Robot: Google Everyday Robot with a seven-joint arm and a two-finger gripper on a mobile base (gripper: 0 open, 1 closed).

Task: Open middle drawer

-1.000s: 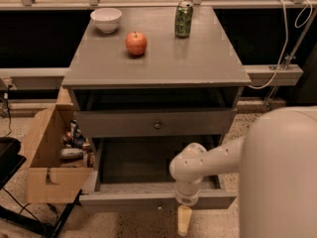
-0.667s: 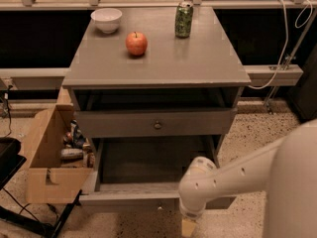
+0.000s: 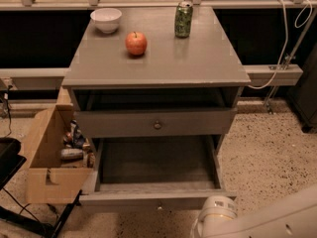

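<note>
**Arm lowered toward the bottom right corner**

Compared with the earlier frame, the white arm (image 3: 262, 222) sits lower and further right. The hand lies below the picture's edge, so its grip cannot be told. The middle drawer (image 3: 157, 201) stands pulled out over the speckled floor (image 3: 267, 148). Above it is the top drawer (image 3: 198, 123), flat grey wood with a round knob (image 3: 157, 125). The matte table (image 3: 198, 63) carries an apple (image 3: 136, 43), a can (image 3: 183, 20) and a bowl (image 3: 106, 20).
</note>
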